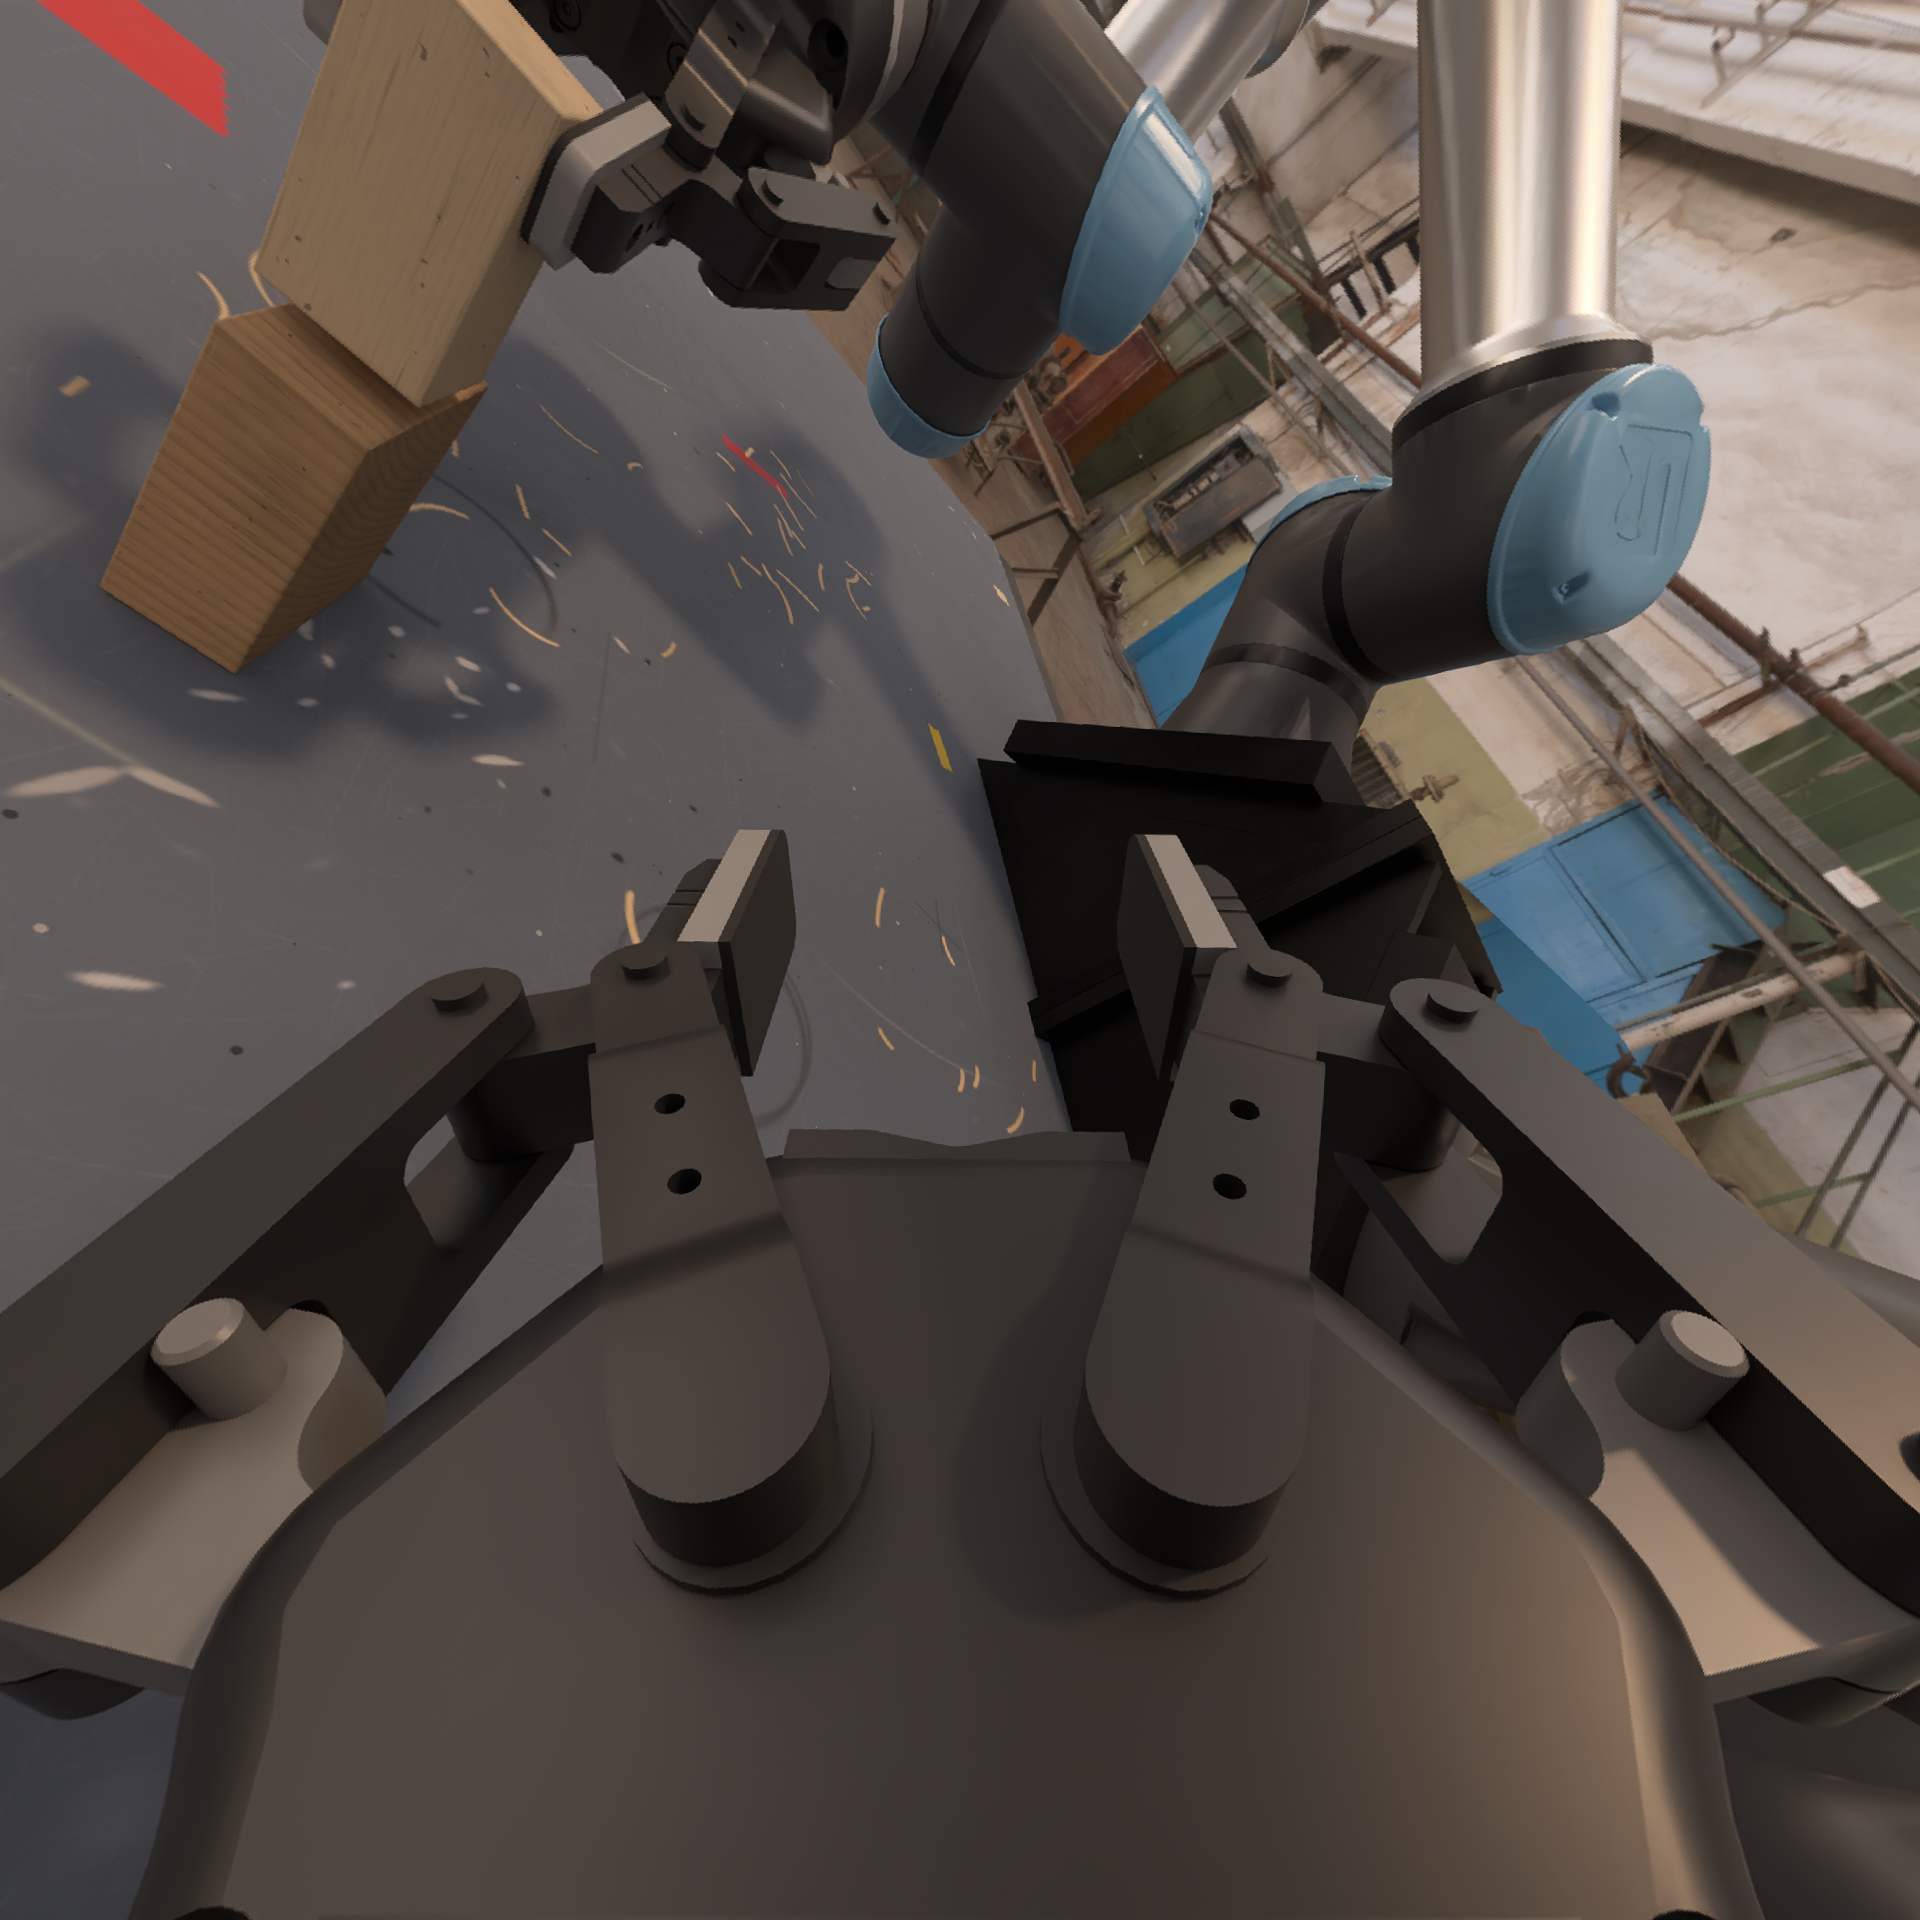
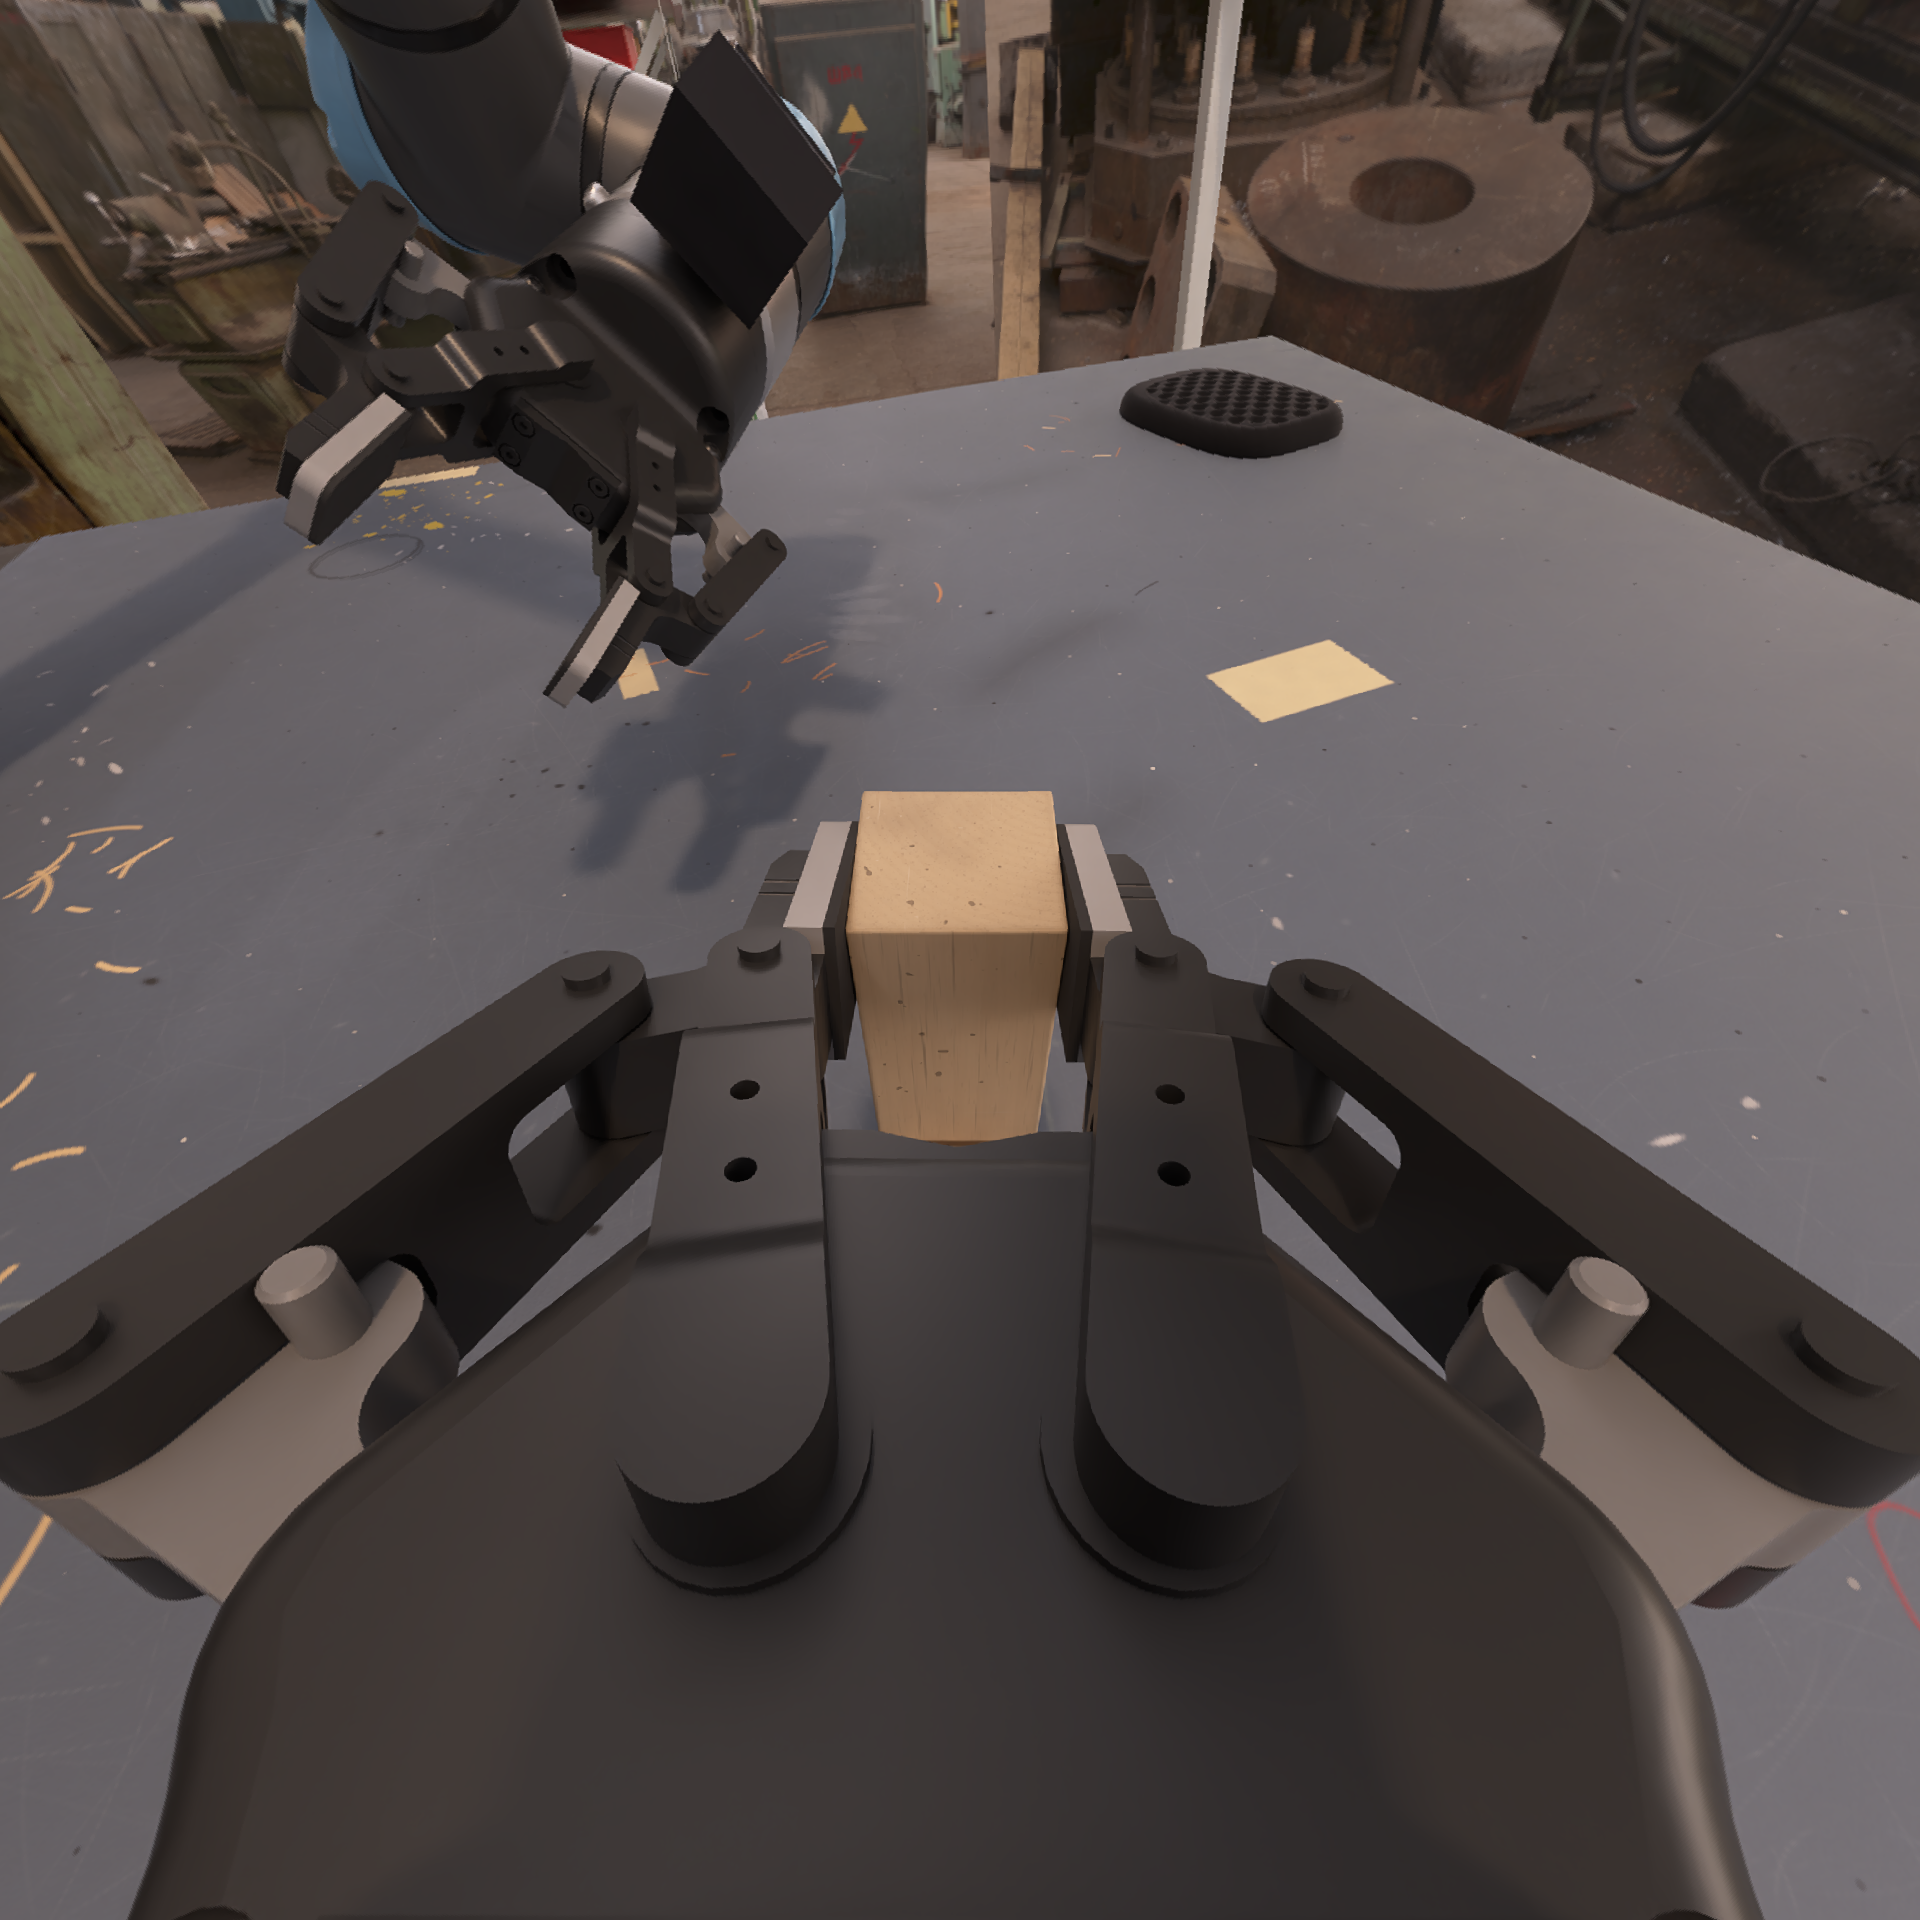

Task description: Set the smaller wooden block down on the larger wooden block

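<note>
My right gripper (image 2: 956,904) is shut on the smaller, pale wooden block (image 2: 956,935), with its pads on the block's two sides. In the left wrist view this pale block (image 1: 405,197) hangs tilted, directly over the larger, darker wooden block (image 1: 270,499), which stands on the grey table. Its lower end is at the larger block's top; I cannot tell whether they touch. One right finger (image 1: 592,177) shows against the pale block. The larger block is hidden in the right wrist view. My left gripper (image 1: 956,873) is open, empty and off to the side above the table; it also shows in the right wrist view (image 2: 468,561).
On the grey table (image 2: 1455,883), a black perforated pad (image 2: 1231,414) lies near the far edge and a pale yellow square patch (image 2: 1299,677) is right of centre. A black mount (image 1: 1195,831) sits at the table edge by the right arm's base. Workshop clutter lies beyond the table.
</note>
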You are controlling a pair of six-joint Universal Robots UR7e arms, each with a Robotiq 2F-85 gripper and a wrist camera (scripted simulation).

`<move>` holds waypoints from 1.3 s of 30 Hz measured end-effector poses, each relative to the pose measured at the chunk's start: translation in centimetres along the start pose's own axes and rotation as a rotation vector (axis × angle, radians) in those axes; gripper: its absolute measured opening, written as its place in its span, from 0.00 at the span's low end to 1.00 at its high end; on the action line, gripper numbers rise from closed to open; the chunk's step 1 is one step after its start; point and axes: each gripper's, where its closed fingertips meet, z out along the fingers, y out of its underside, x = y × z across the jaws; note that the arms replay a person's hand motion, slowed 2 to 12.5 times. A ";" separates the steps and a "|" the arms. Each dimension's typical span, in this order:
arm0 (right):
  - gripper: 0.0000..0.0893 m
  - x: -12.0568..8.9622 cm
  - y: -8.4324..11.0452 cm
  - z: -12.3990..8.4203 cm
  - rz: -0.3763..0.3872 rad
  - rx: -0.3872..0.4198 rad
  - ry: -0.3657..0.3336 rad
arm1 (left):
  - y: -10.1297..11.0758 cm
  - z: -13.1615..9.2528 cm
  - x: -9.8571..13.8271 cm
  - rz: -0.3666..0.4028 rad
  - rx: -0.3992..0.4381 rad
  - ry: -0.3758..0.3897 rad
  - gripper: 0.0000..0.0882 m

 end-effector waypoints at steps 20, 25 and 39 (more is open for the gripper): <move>0.35 0.0 0.1 0.3 -0.001 -0.002 0.004 | 0.3 0.3 0.1 0.004 -0.017 0.003 0.63; 0.35 -0.1 0.2 0.4 -0.001 -0.006 0.000 | 0.4 0.4 0.1 0.008 -0.023 0.003 0.63; 0.35 0.0 0.3 0.5 -0.003 -0.013 0.005 | 0.7 0.6 0.2 0.012 -0.034 0.002 0.62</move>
